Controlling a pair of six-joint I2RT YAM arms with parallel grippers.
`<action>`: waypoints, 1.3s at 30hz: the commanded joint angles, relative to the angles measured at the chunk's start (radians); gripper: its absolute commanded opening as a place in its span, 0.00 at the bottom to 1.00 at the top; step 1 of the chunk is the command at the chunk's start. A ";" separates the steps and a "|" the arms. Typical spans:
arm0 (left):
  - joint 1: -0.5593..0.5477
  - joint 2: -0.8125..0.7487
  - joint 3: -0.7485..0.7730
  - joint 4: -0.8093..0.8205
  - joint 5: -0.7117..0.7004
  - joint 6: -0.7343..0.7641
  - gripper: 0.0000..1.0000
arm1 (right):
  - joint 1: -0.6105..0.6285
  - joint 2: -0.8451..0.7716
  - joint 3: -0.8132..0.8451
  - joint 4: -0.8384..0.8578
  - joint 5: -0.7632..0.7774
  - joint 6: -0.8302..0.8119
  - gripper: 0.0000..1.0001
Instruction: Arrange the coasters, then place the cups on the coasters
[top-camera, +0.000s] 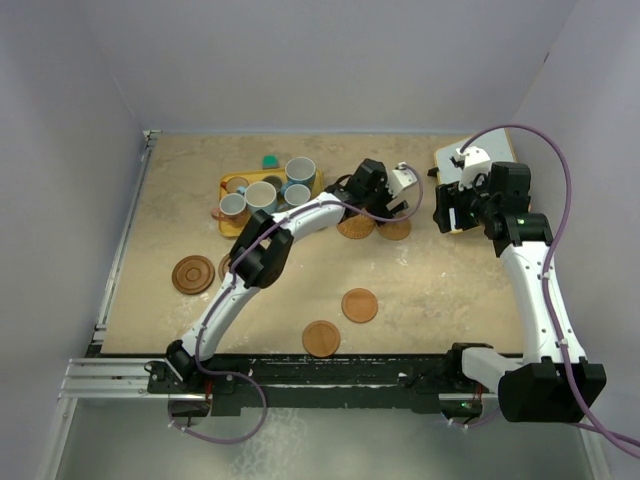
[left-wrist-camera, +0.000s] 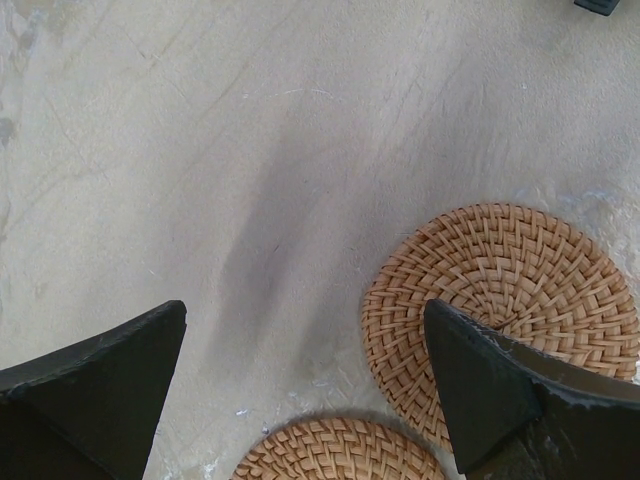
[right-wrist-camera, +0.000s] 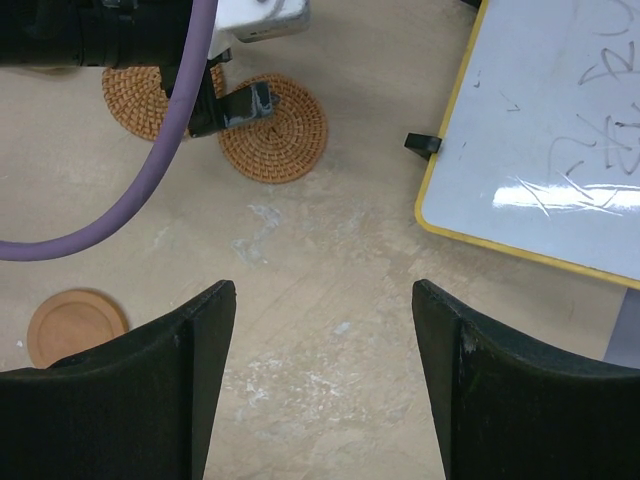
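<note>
Two woven coasters (top-camera: 355, 228) (top-camera: 395, 229) lie side by side mid-table. My left gripper (top-camera: 384, 214) hovers low over them, open and holding nothing. In the left wrist view (left-wrist-camera: 305, 335) its right finger (left-wrist-camera: 490, 390) overlaps one woven coaster (left-wrist-camera: 500, 300), and the other (left-wrist-camera: 340, 452) peeks in at the bottom edge. Two plain orange coasters (top-camera: 359, 305) (top-camera: 321, 338) lie nearer the front. A dark ringed coaster (top-camera: 193, 274) sits at the left, with another half hidden behind my left arm. Several cups (top-camera: 261, 196) crowd the yellow tray (top-camera: 228, 182). My right gripper (right-wrist-camera: 322, 310) is open over bare table.
A yellow-edged whiteboard (right-wrist-camera: 540, 130) lies at the back right, just beyond my right gripper (top-camera: 448, 212). A small green object (top-camera: 271, 161) sits behind the tray. My left arm's purple cable (right-wrist-camera: 150, 190) crosses the right wrist view. Walls close the table on three sides.
</note>
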 joint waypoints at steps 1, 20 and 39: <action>0.021 -0.010 0.042 -0.108 0.048 -0.022 1.00 | -0.006 -0.025 -0.003 0.023 -0.025 0.005 0.74; 0.116 -0.358 -0.147 -0.106 0.258 -0.087 0.99 | -0.006 -0.093 -0.016 0.034 -0.149 -0.057 0.75; 0.455 -1.279 -1.106 -0.415 0.202 0.305 1.00 | 0.101 -0.110 -0.049 0.055 -0.184 -0.117 0.79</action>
